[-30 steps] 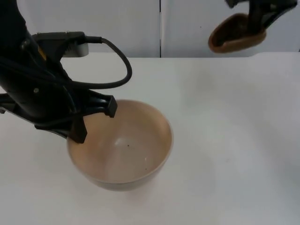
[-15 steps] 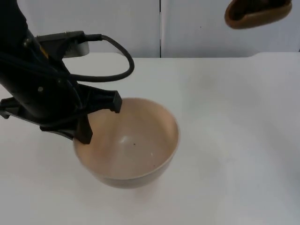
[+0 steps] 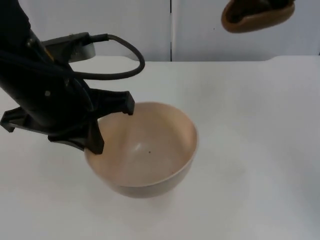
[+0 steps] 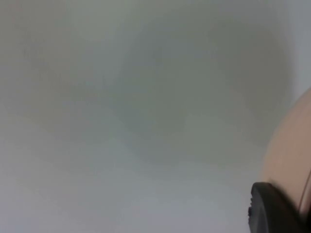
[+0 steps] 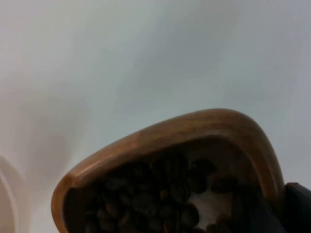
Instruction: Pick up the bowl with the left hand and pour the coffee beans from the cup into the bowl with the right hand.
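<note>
My left gripper (image 3: pixel 110 125) is shut on the left rim of a beige bowl (image 3: pixel 145 150) and holds it above the white table (image 3: pixel 260 150). The bowl's inside is bare apart from a dark speck or two. In the left wrist view a black fingertip (image 4: pixel 270 209) presses against the bowl's wall (image 4: pixel 291 145). High at the back right hangs a brown wooden cup (image 3: pixel 256 17), tilted. My right gripper (image 5: pixel 285 208) is shut on the rim of the cup (image 5: pixel 165 141), which holds dark coffee beans (image 5: pixel 155 194). The cup is up and to the right of the bowl, apart from it.
The grey partition wall (image 3: pixel 125 25) closes off the table's far edge behind both arms. The left arm's black body (image 3: pixel 40 95) covers the table left of the bowl. Open white table lies to the right of the bowl.
The left gripper has carried the bowl a little to the right. The cup rose toward the picture's upper edge, then shifted left.
</note>
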Available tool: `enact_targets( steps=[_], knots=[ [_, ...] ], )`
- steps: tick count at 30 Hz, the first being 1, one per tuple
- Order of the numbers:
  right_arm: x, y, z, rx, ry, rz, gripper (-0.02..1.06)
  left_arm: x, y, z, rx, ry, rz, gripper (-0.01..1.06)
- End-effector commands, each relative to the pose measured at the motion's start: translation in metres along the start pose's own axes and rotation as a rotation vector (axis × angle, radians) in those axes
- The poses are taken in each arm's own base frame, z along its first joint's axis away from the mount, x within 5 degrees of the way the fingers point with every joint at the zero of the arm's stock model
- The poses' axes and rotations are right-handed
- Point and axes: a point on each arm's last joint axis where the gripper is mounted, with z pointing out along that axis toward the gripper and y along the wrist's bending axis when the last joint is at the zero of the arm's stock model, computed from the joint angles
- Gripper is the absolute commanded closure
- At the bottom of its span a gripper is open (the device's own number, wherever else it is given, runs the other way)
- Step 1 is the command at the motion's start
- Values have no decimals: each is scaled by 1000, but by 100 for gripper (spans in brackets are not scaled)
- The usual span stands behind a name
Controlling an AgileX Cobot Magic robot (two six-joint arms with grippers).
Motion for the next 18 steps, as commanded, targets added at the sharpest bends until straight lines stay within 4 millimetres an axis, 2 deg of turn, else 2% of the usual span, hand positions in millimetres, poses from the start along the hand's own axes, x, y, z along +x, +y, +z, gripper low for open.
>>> enact_targets(
  steps=[1, 4, 6, 10, 15, 18],
  knots=[
    [1, 10, -9, -6, -12, -30, 104, -1, -1, -3, 1, -15, -18, 105],
    [0, 28, -9, -12, -20, -78, 104, -3, 5, -3, -66, -36, -52, 105],
    [0, 31, -10, 8, -22, -94, 104, -4, 8, -4, -100, -48, -70, 105],
    [1, 54, -12, 80, -44, -153, 104, -5, 16, -5, -195, -76, -142, 105],
    [2, 74, -14, 72, -65, -200, 104, -1, 7, -4, -227, -94, -162, 105],
    [2, 77, -14, 76, -70, -201, 104, 3, -2, -2, -236, -105, -162, 105]
  ],
)
